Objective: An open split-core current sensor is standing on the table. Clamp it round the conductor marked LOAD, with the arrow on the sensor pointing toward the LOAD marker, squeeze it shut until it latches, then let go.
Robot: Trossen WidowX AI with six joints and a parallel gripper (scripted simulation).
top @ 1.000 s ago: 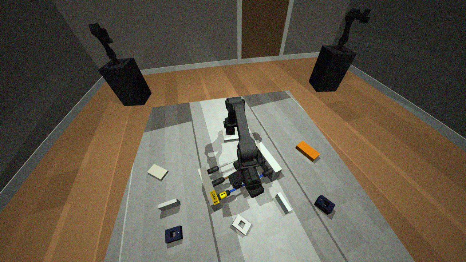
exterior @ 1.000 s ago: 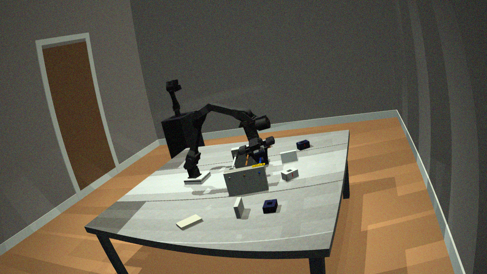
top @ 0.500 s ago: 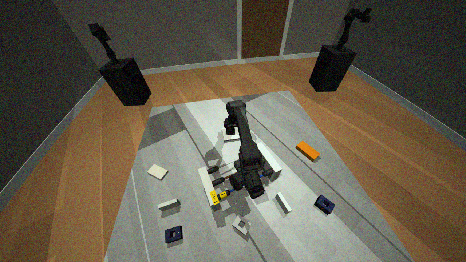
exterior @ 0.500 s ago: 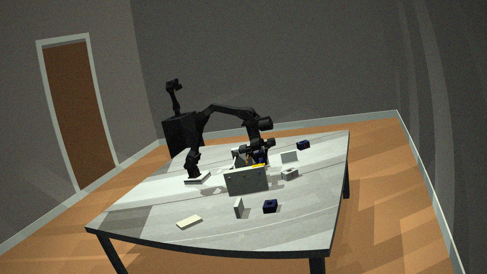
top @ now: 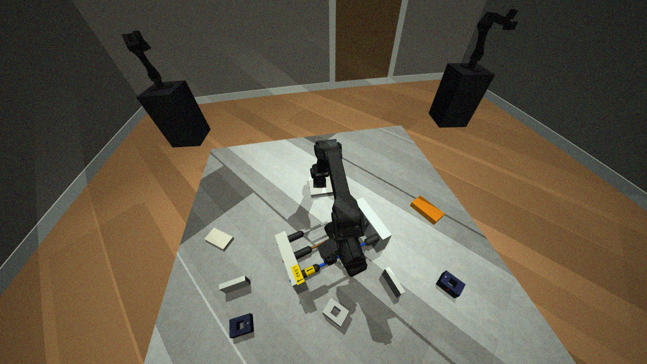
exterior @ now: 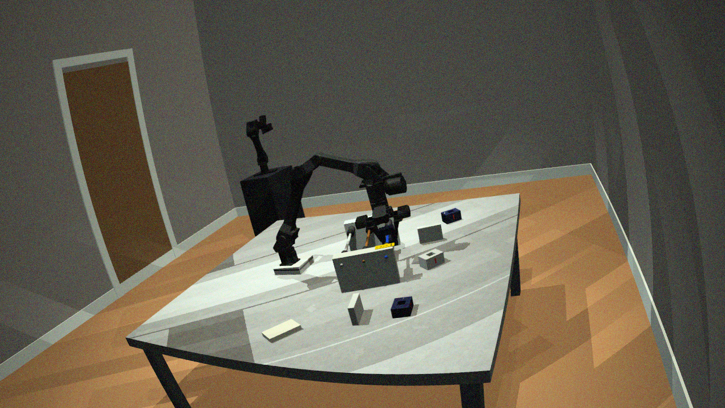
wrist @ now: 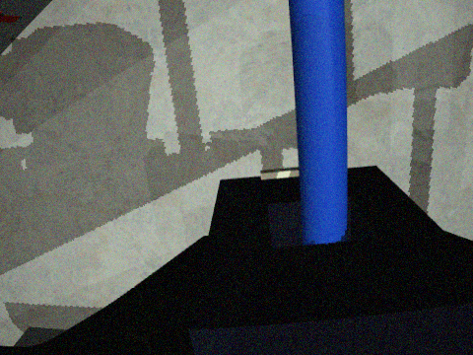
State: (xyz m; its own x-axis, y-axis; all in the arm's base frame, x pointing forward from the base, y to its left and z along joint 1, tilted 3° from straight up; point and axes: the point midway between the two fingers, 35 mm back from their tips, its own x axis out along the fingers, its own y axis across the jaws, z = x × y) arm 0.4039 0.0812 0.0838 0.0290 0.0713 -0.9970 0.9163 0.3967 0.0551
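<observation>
The blue conductor (top: pixel 322 264) (exterior: pixel 387 238) (wrist: pixel 321 123) is seen to enter the dark split-core current sensor (wrist: pixel 345 330), which is held near the middle of the span, beyond the LOAD-marked end block (top: pixel 284 248) (exterior: pixel 366 272). The gripper (top: pixel 342 259) (exterior: pixel 388 232) is closed on the sensor, by all appearances ready for release. Should the latch be only half caught, the halves could be sprung apart as the squeeze is eased; the latch itself cannot be made out. If a finger is dragged sideways during withdrawal, the sensor could be twisted or slid along the conductor, and the neighbouring copper conductor (top: pixel 316 246) (exterior: pixel 367 238), on the inner side, could be knocked. The sensor's own arrow is not visible, so a reversed fit cannot be ruled out. "LOAD" is printed in black beside an arrow on the yellow marker (top: pixel 297 274) (exterior: pixel 384 246) atop the end block, and another arrow is borne by the yellow sleeve (top: pixel 310 271) just beside it. A red mark is carried by the white windowed block (top: pixel 332 316) (exterior: pixel 430 262) on the worktop (top: pixel 271 334) (exterior: pixel 314 355), too small to be read; no brand is legible.
</observation>
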